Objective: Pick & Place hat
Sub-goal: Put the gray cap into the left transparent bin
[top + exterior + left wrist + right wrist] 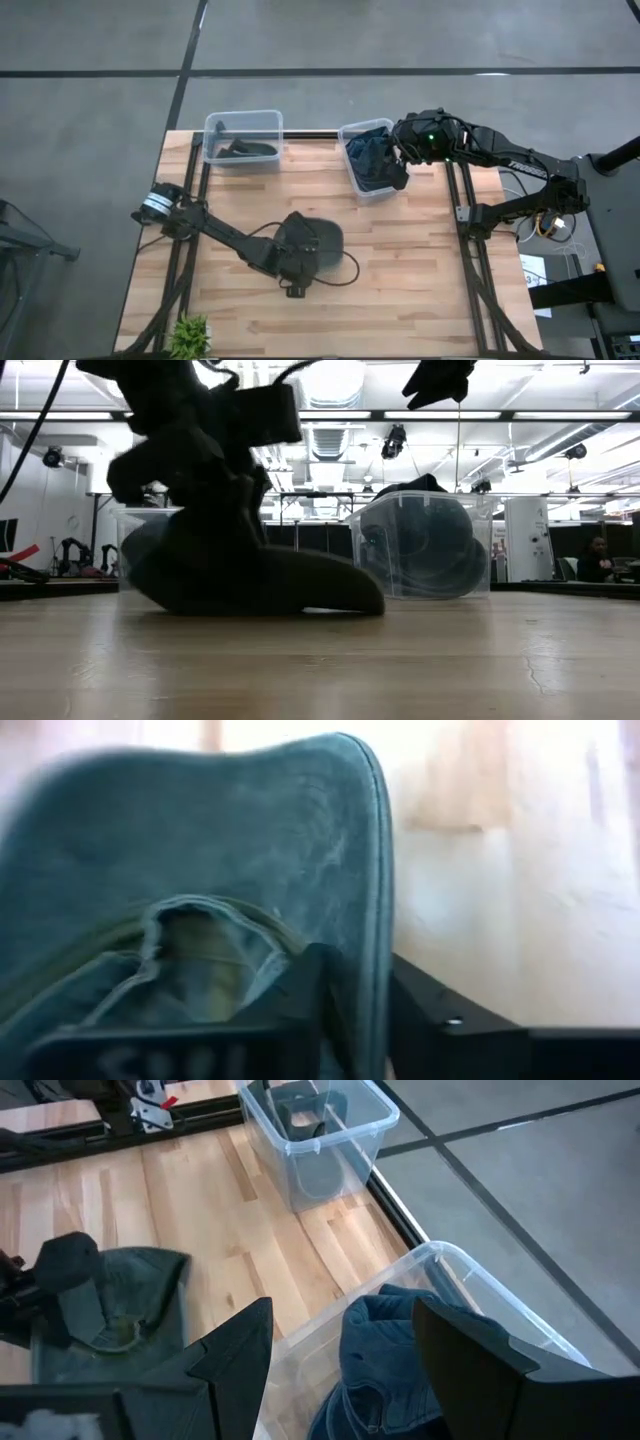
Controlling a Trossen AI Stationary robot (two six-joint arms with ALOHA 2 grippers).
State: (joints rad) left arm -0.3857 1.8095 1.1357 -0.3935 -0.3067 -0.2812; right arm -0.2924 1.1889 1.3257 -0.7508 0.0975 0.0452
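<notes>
From above, light falls evenly on the pale wooden worktop (420, 260), with only soft, short shadows and no hard glare. The level view is strongly backlit: ceiling lamps (335, 380) blaze white, so the left arm (190, 470) and the hat (260, 585) under it read as near-black silhouettes, and the near worktop is soft and out of focus. The left wrist picture is blurred throughout; the hat's green fabric fills it at close range, and the wood behind is washed out, perhaps overexposed. The right wrist picture is bright and fairly crisp, though its own fingers (480, 1360) are soft at the edge.
</notes>
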